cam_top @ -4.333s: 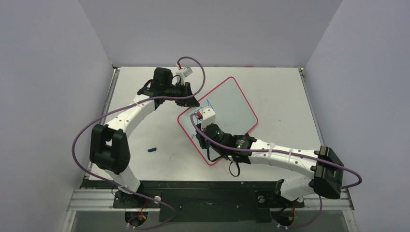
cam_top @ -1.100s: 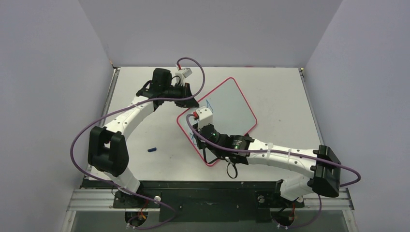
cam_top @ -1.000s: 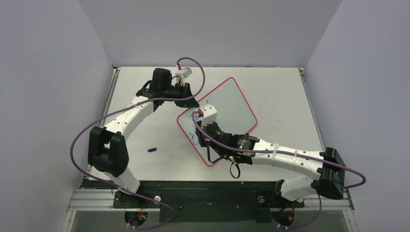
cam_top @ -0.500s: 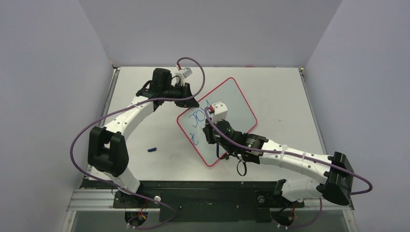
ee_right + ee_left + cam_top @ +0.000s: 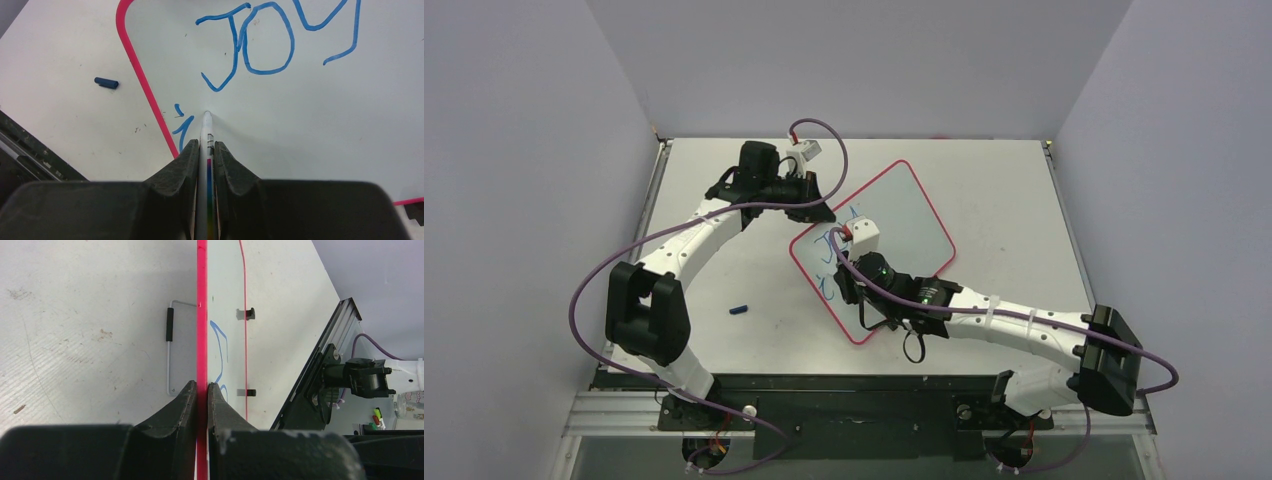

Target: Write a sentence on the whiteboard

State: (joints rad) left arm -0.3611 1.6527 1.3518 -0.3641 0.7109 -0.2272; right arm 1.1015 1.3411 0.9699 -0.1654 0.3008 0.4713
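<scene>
The whiteboard (image 5: 919,220), white with a thin red-pink frame, lies tilted at the table's middle. My left gripper (image 5: 822,212) is shut on its frame edge (image 5: 201,315) at the upper left corner. My right gripper (image 5: 849,280) is over the board's lower left part, shut on a white marker (image 5: 206,135) whose tip rests on the board (image 5: 310,125). Blue letters "JOY" (image 5: 250,45) stand above the tip, and a small "i" mark (image 5: 182,127) is just left of it by the frame.
A small blue marker cap (image 5: 740,309) lies on the table left of the board; it also shows in the right wrist view (image 5: 106,83). A wire stand (image 5: 169,347) shows under the board. The table's black front rail (image 5: 854,385) runs along the near edge.
The right gripper swung up and right, exposing blue "JOY" letters, then came back down and left to the board's lower left. The left gripper and the board have stayed in place.
</scene>
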